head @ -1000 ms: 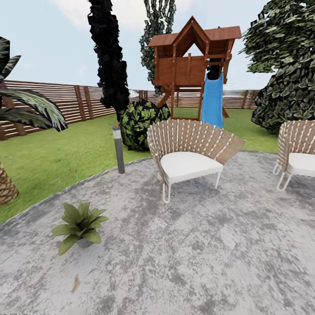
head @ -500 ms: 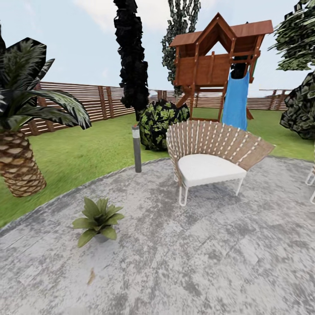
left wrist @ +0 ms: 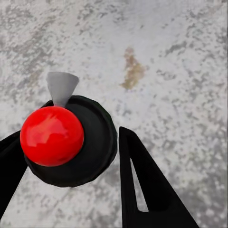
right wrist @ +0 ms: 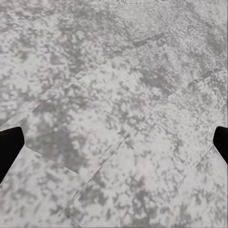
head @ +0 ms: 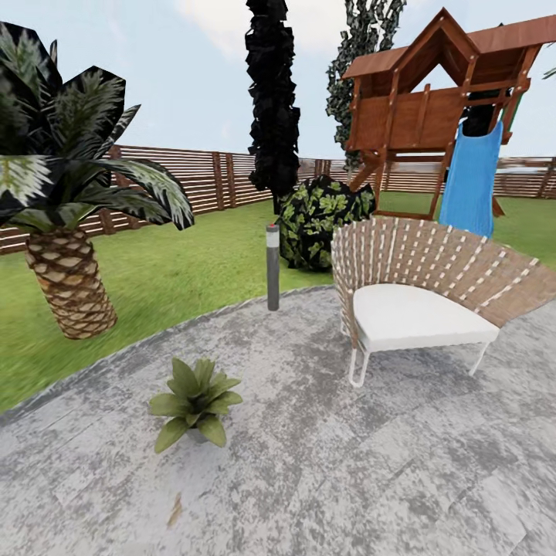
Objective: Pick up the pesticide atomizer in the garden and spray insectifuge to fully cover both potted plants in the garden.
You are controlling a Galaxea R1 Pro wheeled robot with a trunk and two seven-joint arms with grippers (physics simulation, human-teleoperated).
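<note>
The stone patio (head: 324, 463) spreads wide and bare in the near and right ground, its curved far edge meeting the lawn (head: 170, 270); the palm (head: 66, 232) is cut off at the left, the wicker chair (head: 421, 289) stands at the right; one potted plant (head: 194, 401) sits near left on the paving, well apart from the chair; the left gripper (left wrist: 71, 156) is closed on the pesticide atomizer (left wrist: 66, 142), seen top-down, body hidden; the right gripper (right wrist: 114, 142) is spread wide, holding nothing.
</note>
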